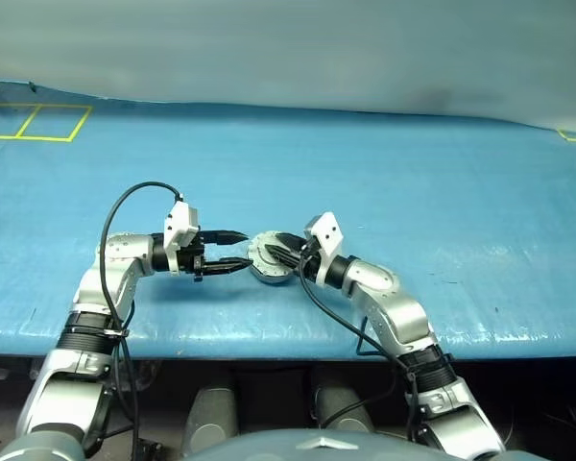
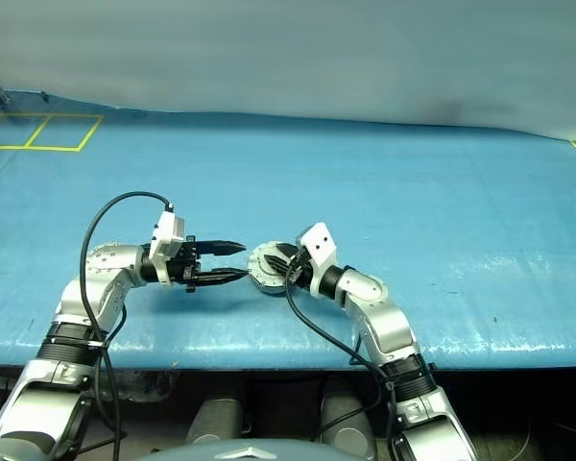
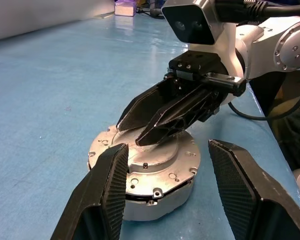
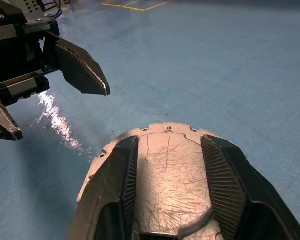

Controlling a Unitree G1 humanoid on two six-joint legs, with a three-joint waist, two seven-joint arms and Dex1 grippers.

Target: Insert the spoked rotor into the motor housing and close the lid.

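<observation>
The motor housing [image 1: 268,259] is sitting flat on the blue desk [image 1: 384,163], close to the near edge, right between the two arms. Its lid [image 3: 152,150] is lying shut on top, plain grey-silver face up, scratched and ringed with small screw holes, and a thin dark seam is showing between lid and body in the left wrist view.

The right pincer [image 1: 280,255] is reaching in from the right, its two black fingers spread apart and lying low over the lid. In the right wrist view those fingers [image 4: 115,185] are framing the scratched metal face on either side, with bare lid showing between them. In the left wrist view the tips are hovering at the lid's surface, and whether they are actually touching it I cannot tell. It is gripping nothing.

The left pincer [image 1: 232,249] is pointing in from the left, just beside the housing, its fingers standing wide apart with nothing between them. From its own wrist camera the housing is sitting beyond the gap between its two fingers [image 3: 102,195], near but not pinched.

Yellow tape lines [image 1: 38,123] are marking squares at the far left corner of the desk, well apart from the action.
</observation>
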